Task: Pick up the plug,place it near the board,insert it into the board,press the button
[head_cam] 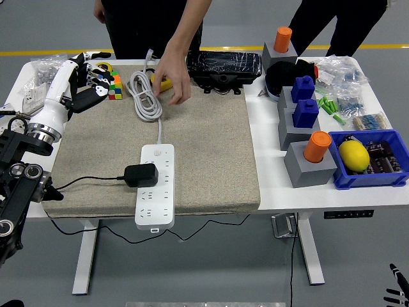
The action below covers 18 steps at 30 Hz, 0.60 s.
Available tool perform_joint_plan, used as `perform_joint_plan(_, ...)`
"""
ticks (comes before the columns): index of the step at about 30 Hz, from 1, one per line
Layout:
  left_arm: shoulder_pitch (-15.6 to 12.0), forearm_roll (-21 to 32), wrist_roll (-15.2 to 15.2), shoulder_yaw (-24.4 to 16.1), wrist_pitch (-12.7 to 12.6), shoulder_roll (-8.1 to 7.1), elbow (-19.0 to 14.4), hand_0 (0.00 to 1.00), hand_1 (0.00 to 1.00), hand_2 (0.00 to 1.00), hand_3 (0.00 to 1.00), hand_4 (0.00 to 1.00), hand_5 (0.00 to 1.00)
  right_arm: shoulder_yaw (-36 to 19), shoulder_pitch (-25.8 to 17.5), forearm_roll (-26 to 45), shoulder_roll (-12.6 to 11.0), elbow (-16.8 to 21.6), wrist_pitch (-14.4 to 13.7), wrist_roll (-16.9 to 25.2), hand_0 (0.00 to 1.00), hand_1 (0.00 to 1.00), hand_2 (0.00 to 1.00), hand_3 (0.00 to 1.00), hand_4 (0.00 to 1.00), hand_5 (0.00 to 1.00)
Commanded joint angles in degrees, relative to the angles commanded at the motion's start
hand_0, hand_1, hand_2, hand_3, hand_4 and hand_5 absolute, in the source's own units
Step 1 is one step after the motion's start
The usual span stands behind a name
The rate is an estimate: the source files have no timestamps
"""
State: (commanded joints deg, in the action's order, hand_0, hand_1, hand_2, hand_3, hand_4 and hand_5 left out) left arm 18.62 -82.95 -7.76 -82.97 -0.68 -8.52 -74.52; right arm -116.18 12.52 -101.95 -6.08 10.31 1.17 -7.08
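Raised over the tabletop's far left corner, the robot's left hand has its white-backed fingers loosely spread and grips nothing; its arm runs down to the left edge of the tabletop. Only a few dark fingertips of the right hand poke in at the picture's bottom right corner, well below the tabletop, and I cannot tell how they are set. The black plug sits seated in the white power strip, on the strip's left side, and its thin black cord trails off toward the left edge. That strip lies lengthwise on the grey mat near the front edge, with its round button at the far end. Its thick white cable runs up to a coil near the mat's far edge. A person standing at the far side reaches down with one hand, fingers curled, just right of the coil and over a yellow object that is mostly hidden. A colourful cube rests beside the robot's left hand. Along the far edge lies a black wrapped case. Toward the right edge stand grey blocks carrying orange cylinders and blue pieces, and a blue bin holds a yellow lemon.
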Motion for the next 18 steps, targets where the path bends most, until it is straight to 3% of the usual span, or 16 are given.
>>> perform_joint_plan(1,-0.4,1.1,-0.3,-0.4,0.7,0.08,-0.3,0.465,0.704,0.694,0.777,0.642,0.103,0.0,0.0,-0.1,0.1,0.0,0.0,0.0,0.854,0.752,0.704,0.763,0.998,0.998)
perform_joint_plan(2,-0.7,1.9,-0.6,-0.6,1.1,0.07,-0.5,0.738,0.841,0.836,0.852,0.909,0.34,0.0,0.0,-0.2,0.2,0.0,0.1,0.1,0.854,0.752,0.704,0.763,0.998,0.998)
perform_joint_plan(7,-3.1,4.7,-0.8,-1.7,2.7,0.29,-2.4,0.738,0.841,0.836,0.852,0.909,0.34,-0.5,0.1,-1.0,0.8,0.0,0.2,0.1,0.854,0.752,0.704,0.763,0.998,0.998)
perform_joint_plan(8,-4.0,5.2,-0.8,-2.0,2.7,0.5,-2.8,0.91,0.964,0.945,0.935,0.998,0.778,-0.4,0.1,-0.9,1.0,0.0,0.3,0.2,0.855,0.752,0.705,0.763,0.998,0.998)
perform_joint_plan(13,-6.7,7.3,-0.9,-2.8,3.4,1.05,-3.9,0.91,0.964,0.945,0.935,0.998,0.778,-0.6,-0.2,-1.3,1.5,0.0,0.4,0.4,0.855,0.752,0.705,0.763,0.998,0.998)
perform_joint_plan(14,-7.1,7.6,-0.9,-3.0,3.5,1.23,-4.1,0.968,0.998,0.972,0.967,0.998,0.998,-0.6,-0.3,-1.5,1.6,0.0,0.5,0.4,0.855,0.752,0.705,0.763,0.998,0.998)
perform_joint_plan(18,-8.6,8.1,-0.9,-4.0,4.0,2.29,-5.6,0.968,0.998,0.972,0.967,0.998,0.998,-1.3,-0.9,-2.2,1.8,0.0,0.5,0.5,0.855,0.752,0.705,0.763,0.998,0.998)
